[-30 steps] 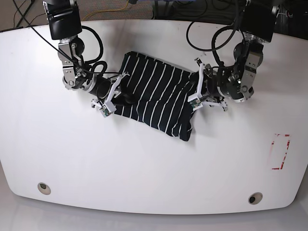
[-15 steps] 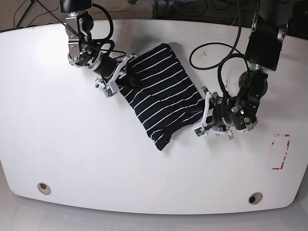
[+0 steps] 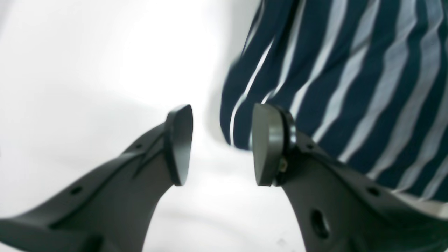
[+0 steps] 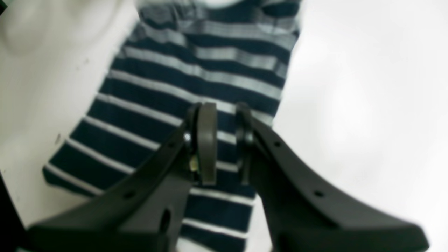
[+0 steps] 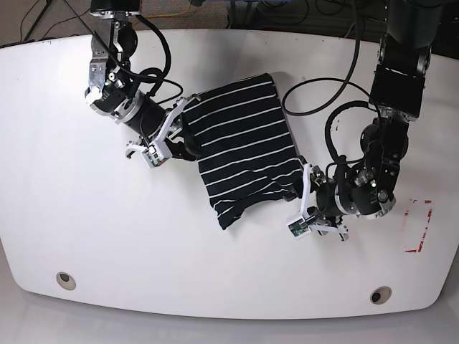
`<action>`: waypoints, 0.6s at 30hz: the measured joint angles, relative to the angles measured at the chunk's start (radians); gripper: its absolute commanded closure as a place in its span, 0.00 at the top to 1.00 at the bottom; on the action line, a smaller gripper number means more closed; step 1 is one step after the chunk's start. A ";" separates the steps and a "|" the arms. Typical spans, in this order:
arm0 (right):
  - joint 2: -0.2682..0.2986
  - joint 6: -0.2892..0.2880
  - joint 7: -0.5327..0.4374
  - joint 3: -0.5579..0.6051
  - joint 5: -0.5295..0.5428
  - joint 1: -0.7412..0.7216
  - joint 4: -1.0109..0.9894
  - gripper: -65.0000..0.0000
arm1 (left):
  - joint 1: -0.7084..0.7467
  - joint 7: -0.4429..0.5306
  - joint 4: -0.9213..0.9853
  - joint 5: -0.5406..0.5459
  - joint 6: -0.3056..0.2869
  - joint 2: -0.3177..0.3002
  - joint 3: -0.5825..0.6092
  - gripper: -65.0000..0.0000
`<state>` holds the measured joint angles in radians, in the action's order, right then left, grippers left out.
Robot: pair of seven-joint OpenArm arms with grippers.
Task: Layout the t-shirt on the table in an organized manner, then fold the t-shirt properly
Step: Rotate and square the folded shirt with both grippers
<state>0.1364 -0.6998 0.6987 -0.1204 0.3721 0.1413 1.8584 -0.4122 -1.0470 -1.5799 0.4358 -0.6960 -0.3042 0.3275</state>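
Layout stage, not folding yet: t-shirt [image 5: 244, 143] bunched into a rough slab near the middle of the table [image 5: 107, 236], no sleeve or collar spread out, tilted with one corner pointing toward the near edge.

Right gripper [image 4: 224, 143]: jaws drawn nearly together on the shirt's side edge, apparently pinching a thin lip of cloth, though blur in the wrist view hides the exact bite.

Left gripper [image 3: 220, 147]: jaws apart with nothing between them, hovering well above bare white table just beside the shirt's lower corner, one finger [image 3: 266, 143] over the fabric.

Next, probably: slide the open left jaws onto that corner or hem, close, then pull away from the right hand's hold to stretch the cloth flat. Calls for a low, shallow approach so that only one layer is caught.

Against half a second ago: shirt swung round and carried a little nearer; right gripper lower on the table with it; left gripper moved nearer and up, now clear of the cloth edge. Against a second ago: shirt turned far more.
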 measured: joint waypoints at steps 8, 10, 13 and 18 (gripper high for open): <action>0.008 0.010 0.008 -0.003 -0.011 -0.046 -0.101 0.13 | 0.225 -0.015 -0.123 0.004 -0.005 0.037 -0.046 0.38; 0.004 0.005 -0.006 -0.001 -0.006 -0.048 -0.139 0.13 | 0.277 -0.023 -0.142 -0.030 -0.001 0.055 -0.063 0.38; -0.003 0.004 -0.024 0.005 -0.008 -0.049 -0.188 0.13 | 0.335 -0.017 -0.154 -0.063 -0.002 0.080 -0.075 0.38; -0.011 0.008 -0.086 0.001 -0.005 -0.044 -0.261 0.13 | 0.391 0.066 -0.138 -0.123 -0.002 0.101 -0.071 0.38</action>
<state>0.1257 -0.6922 0.6128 -0.1196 0.3668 0.0971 1.5974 -0.0208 -0.9810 -1.7184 0.3130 -0.6975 -0.2031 0.2565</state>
